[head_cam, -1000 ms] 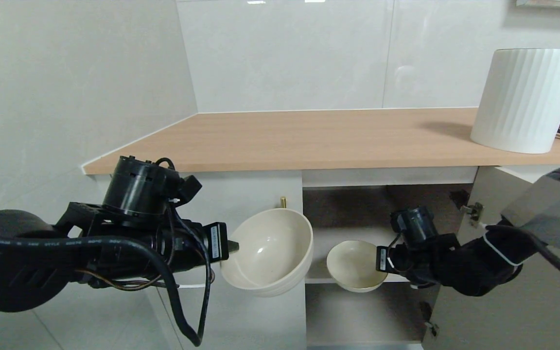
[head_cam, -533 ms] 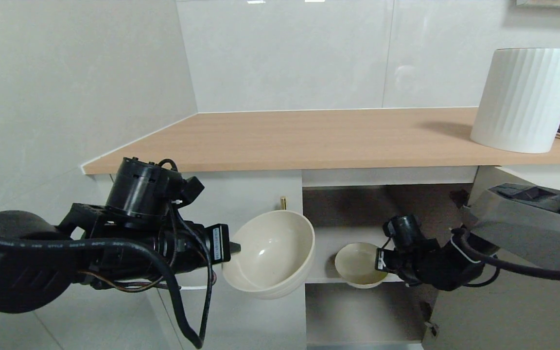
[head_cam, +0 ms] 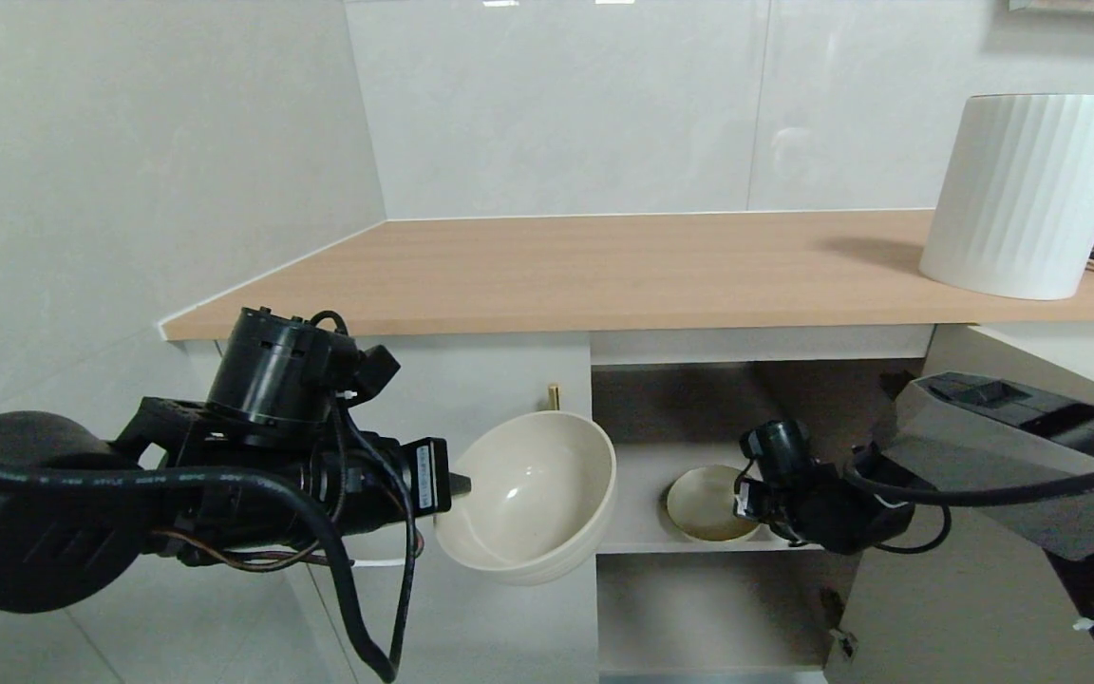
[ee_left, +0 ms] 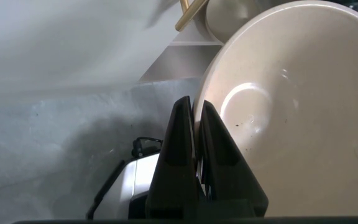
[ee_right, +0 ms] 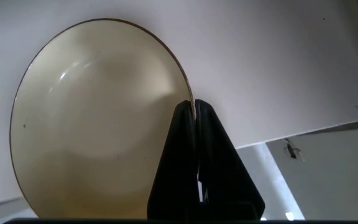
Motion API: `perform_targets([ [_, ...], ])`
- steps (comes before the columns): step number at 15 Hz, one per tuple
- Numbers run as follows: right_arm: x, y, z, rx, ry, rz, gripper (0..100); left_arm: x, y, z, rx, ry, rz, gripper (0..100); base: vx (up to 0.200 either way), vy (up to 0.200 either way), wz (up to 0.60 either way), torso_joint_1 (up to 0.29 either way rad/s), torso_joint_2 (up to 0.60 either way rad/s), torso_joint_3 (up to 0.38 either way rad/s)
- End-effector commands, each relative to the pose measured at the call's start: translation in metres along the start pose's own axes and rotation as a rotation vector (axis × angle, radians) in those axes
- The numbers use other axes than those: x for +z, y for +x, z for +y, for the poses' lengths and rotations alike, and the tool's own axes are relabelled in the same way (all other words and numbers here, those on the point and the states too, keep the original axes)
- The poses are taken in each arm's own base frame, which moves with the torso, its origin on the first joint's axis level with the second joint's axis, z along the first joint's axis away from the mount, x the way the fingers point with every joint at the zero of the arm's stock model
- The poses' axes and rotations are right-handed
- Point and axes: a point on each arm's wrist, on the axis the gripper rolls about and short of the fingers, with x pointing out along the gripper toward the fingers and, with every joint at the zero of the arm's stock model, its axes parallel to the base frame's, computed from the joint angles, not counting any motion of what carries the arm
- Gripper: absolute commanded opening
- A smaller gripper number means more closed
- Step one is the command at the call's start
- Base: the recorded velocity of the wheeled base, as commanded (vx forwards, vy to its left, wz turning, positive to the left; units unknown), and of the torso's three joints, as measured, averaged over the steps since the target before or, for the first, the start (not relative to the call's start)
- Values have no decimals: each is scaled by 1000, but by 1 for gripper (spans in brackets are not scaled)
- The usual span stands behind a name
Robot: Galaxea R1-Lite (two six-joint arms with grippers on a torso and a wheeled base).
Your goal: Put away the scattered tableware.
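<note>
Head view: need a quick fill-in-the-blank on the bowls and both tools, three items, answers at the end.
1. The left tool grips the large bowl by its ____.
2. The right tool holds the small bowl inside the open ____.
3. The white ribbed container stands on the wooden ____.
Missing words: rim; cabinet; countertop.

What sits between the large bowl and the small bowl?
Nothing stands there: in the head view only a bare strip of white cabinet shelf separates the large bowl from the small bowl.
</note>
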Motion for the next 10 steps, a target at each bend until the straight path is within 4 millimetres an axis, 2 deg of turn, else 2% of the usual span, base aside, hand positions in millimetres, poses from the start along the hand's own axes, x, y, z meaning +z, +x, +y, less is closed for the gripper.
perform_targets([
  [1,-2,7,2,-15,-2,-3,0,0,0,0,0,0,0,0,0,0,0,0,0,0],
  [10,4,23,10,-62,10,-58,0,0,1,0,0,0,0,0,0,0,0,0,0,0],
])
